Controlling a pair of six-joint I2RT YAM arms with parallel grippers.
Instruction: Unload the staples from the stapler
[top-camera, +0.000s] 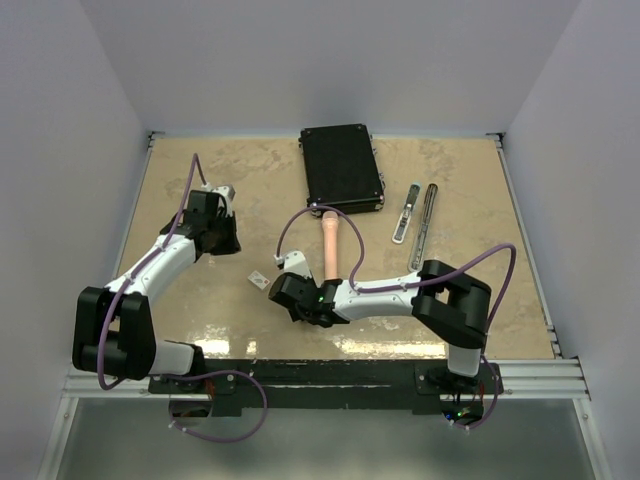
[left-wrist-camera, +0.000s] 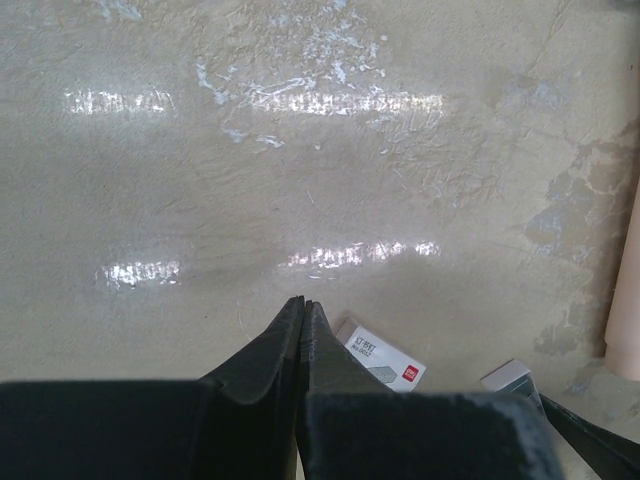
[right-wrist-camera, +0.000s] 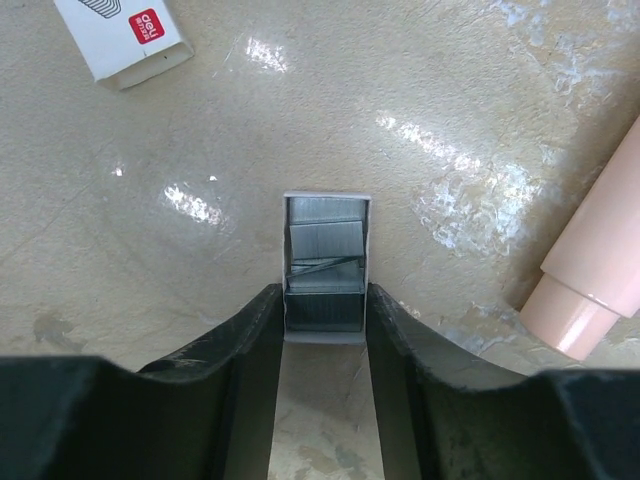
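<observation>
I am clasping the white tray (right-wrist-camera: 327, 198) by its sides in my right gripper (right-wrist-camera: 324, 292), staples (right-wrist-camera: 325, 250) lying inside, just beside the pink handle (right-wrist-camera: 600, 260); my left gripper (left-wrist-camera: 303, 310) is hanging pinched together, farther off.

**Desk layout: case at the back, loose parts to the right, staples front and centre.**

On the desk (top-camera: 480, 200), the case (top-camera: 342, 168) lies at the far middle. The handle (top-camera: 331, 245) runs forward from the case's near edge. Right of the handle lie a short bar (top-camera: 406, 212) and, beside it, a long bar (top-camera: 425, 225). Left of the handle's near end, the staples (right-wrist-camera: 324, 262) lie in a tray (right-wrist-camera: 327, 196). The tray sits between the right gripper's (right-wrist-camera: 323, 300) fingers, which touch its sides. A small box (right-wrist-camera: 122, 35) lies farther left, between the two grippers.
</observation>
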